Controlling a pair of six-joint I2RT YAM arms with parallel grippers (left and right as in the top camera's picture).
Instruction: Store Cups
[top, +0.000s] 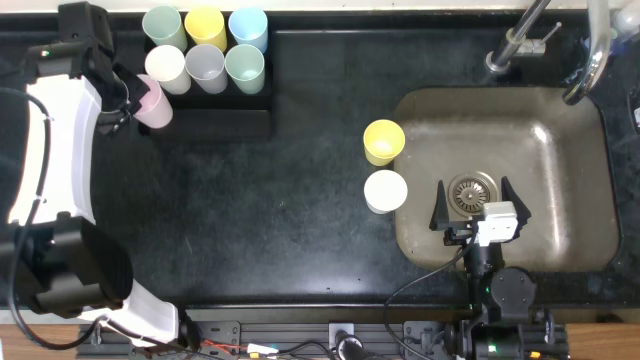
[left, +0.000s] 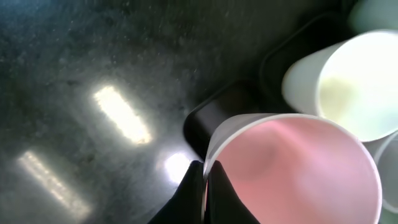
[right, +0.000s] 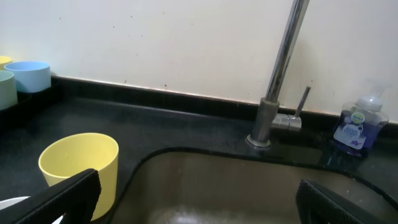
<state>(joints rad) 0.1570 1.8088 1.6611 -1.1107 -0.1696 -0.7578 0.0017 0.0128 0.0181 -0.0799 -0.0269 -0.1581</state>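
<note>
My left gripper (top: 128, 97) is shut on the rim of a pink cup (top: 154, 101), which hangs tilted at the left end of the black tray (top: 215, 122). In the left wrist view the fingers (left: 193, 193) pinch the pink cup (left: 298, 171) by its wall, with a white cup (left: 354, 87) just beyond it in the tray. Several pastel cups (top: 206, 45) stand in the tray. A yellow cup (top: 383, 141) and a white cup (top: 385, 190) stand on the counter beside the sink. My right gripper (top: 478, 205) hangs open over the sink, holding nothing.
The steel sink (top: 560, 130) fills the right side, with a tap (top: 520, 40) behind it. In the right wrist view I see the yellow cup (right: 81, 165), the tap (right: 280, 81) and a soap bottle (right: 357, 124). Dark counter (top: 290, 200) lies between tray and sink.
</note>
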